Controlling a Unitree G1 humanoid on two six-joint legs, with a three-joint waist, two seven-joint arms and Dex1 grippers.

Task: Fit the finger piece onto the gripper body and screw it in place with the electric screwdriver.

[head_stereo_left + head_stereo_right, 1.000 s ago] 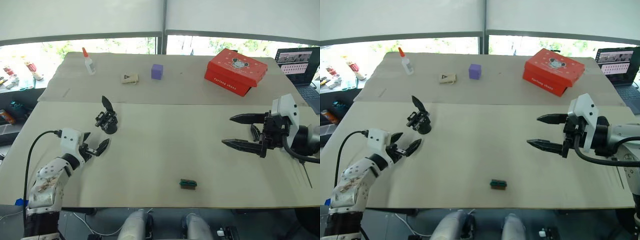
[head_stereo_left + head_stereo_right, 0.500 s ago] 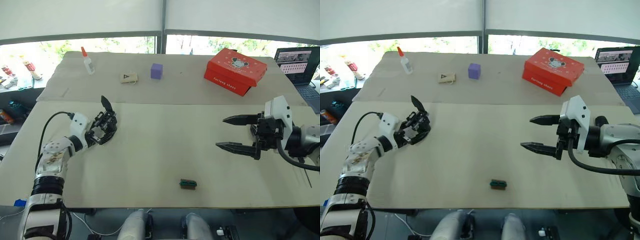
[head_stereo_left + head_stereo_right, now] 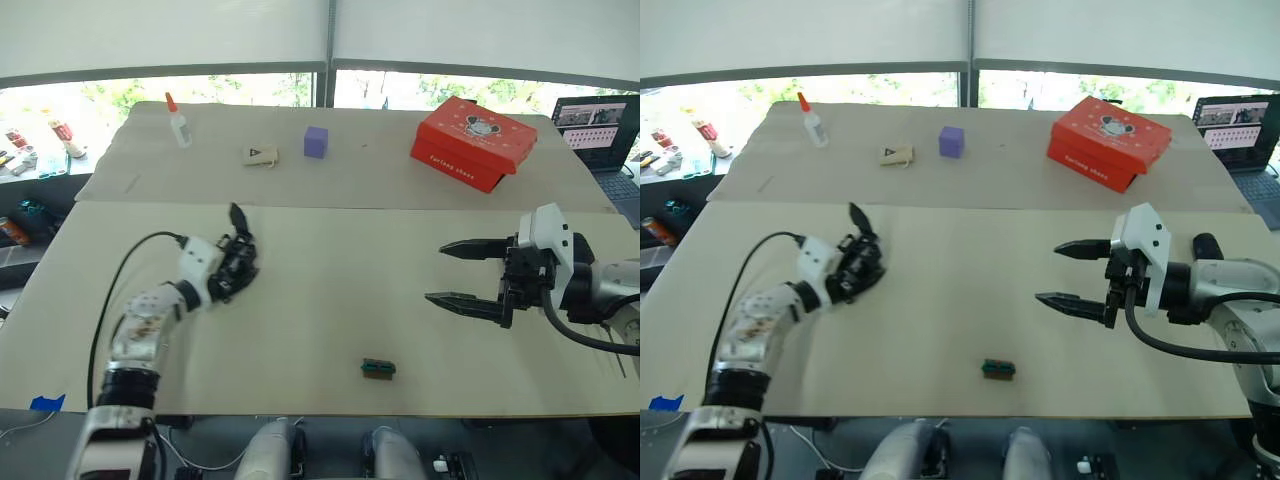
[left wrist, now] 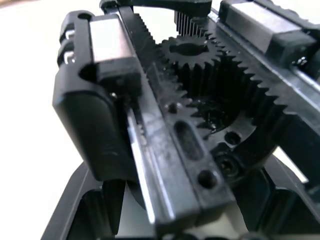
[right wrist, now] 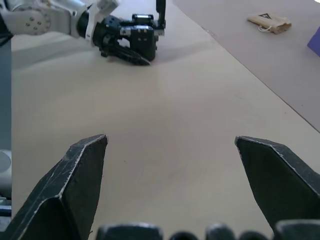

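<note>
Gripper body, left of centre, finger upright: your left gripper clenches it; right gripper released, well apart.

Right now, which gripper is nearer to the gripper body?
Left. The left gripper is at the gripper body, its jaws around it; the right gripper hangs far across the table.

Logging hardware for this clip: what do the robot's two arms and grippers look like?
Both arms are white-shelled with black joints. The left arm carries speckled dark marks and a black cable looping to the left gripper. The right gripper has a white block housing, two long, black, pointed fingers and a thick black cable trailing behind.
</note>
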